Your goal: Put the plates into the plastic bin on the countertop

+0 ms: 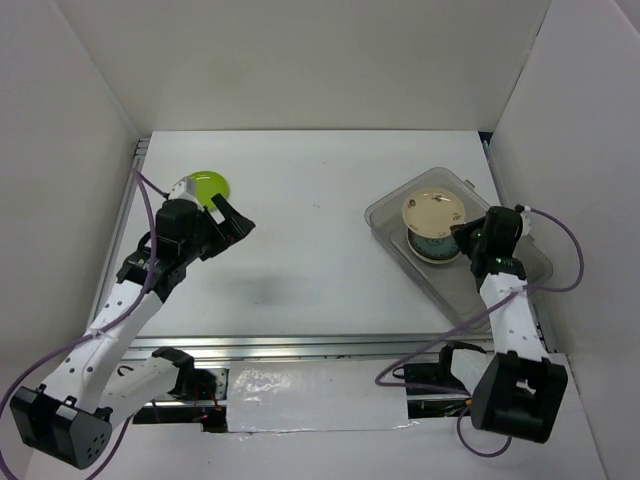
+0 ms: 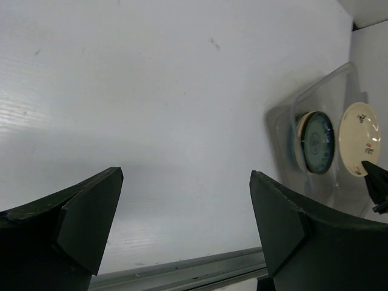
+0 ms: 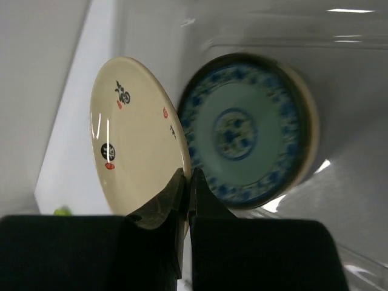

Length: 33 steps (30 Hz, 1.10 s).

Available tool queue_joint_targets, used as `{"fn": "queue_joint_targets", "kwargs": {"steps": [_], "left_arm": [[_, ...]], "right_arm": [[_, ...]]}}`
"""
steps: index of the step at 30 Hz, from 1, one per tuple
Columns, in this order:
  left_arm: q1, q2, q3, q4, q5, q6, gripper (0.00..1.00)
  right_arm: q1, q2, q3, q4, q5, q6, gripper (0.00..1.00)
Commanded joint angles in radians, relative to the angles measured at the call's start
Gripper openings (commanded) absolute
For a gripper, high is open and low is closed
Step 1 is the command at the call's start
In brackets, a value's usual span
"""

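One lime plate [image 1: 207, 184], two cream plates [image 3: 130, 145], one blue plate [image 3: 242, 130], one bin [image 1: 445, 287]

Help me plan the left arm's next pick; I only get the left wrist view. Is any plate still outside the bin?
Observer: Yes. One lime green plate lies on the countertop at far left, next to the left gripper.
Operator: And what is the right gripper doing?
Observer: The right gripper is shut on the rim of a cream plate at the plastic bin, next to a blue-grey patterned plate.
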Motion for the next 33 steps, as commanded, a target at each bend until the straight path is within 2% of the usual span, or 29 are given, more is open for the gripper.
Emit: {"fn": "queue_joint_targets", "kwargs": {"steps": [1, 3, 5, 6, 7, 8, 13, 16, 18, 19, 21, 22, 23, 25, 26, 28, 29, 33], "left_arm": [[0.013, 0.043, 0.013, -0.024, -0.012, 0.055, 0.99], [0.017, 0.069, 0.019, -0.025, -0.006, 0.069, 0.99], [0.025, 0.092, 0.022, -0.022, 0.000, 0.081, 0.99], [0.028, 0.102, 0.025, -0.019, 0.009, 0.084, 0.99], [0.028, 0.109, 0.027, -0.018, 0.012, 0.089, 0.99], [0.030, 0.126, 0.031, -0.018, 0.017, 0.096, 0.99], [0.042, 0.154, 0.053, -0.044, -0.021, 0.106, 0.99], [0.091, 0.175, 0.068, -0.050, -0.047, 0.095, 0.99], [0.163, 0.209, 0.065, -0.024, -0.051, 0.064, 0.99], [0.187, 0.220, 0.058, -0.003, -0.046, 0.054, 0.99], [0.266, 0.264, 0.027, 0.097, -0.032, 0.021, 0.99], [0.290, 0.284, 0.013, 0.141, -0.025, 0.009, 0.99], [0.350, 0.325, -0.011, 0.189, -0.002, -0.014, 0.99], [0.391, 0.371, -0.034, 0.335, 0.009, -0.045, 0.99], [0.433, 0.426, -0.060, 0.390, 0.018, -0.081, 0.99], [0.465, 0.488, -0.077, 0.535, 0.026, -0.126, 0.99], [0.494, 0.543, -0.102, 0.574, 0.023, -0.172, 0.99], [0.537, 0.680, -0.167, 0.826, 0.029, -0.273, 0.99]], "right_arm": [[-0.093, 0.114, 0.024, 0.021, -0.063, 0.015, 0.00], [-0.127, 0.156, 0.045, -0.006, -0.085, 0.007, 0.00], [-0.138, 0.173, 0.052, 0.003, -0.102, 0.000, 0.15], [-0.135, 0.168, 0.055, 0.003, -0.105, -0.005, 0.31], [-0.133, 0.161, 0.065, -0.008, -0.087, 0.000, 0.88], [-0.132, 0.153, 0.071, -0.047, -0.061, -0.002, 1.00], [-0.120, 0.037, 0.111, -0.181, 0.037, -0.013, 1.00], [-0.110, -0.072, 0.088, -0.255, 0.104, 0.012, 1.00], [-0.109, -0.121, 0.079, -0.302, 0.085, 0.021, 1.00], [-0.095, -0.181, 0.052, -0.299, 0.057, 0.018, 1.00], [-0.069, -0.261, 0.001, -0.212, -0.114, -0.003, 1.00], [-0.058, -0.342, -0.078, -0.149, -0.221, -0.020, 1.00], [-0.037, -0.377, -0.118, -0.002, -0.429, -0.016, 1.00], [0.002, -0.450, -0.201, 0.142, -0.587, 0.022, 1.00], [0.059, -0.454, -0.208, 0.225, -0.637, 0.047, 1.00], [0.129, -0.456, -0.176, 0.216, -0.687, 0.024, 1.00], [0.197, -0.454, -0.159, 0.172, -0.679, -0.017, 1.00], [0.331, -0.476, -0.129, 0.132, -0.638, -0.056, 1.00]]}}
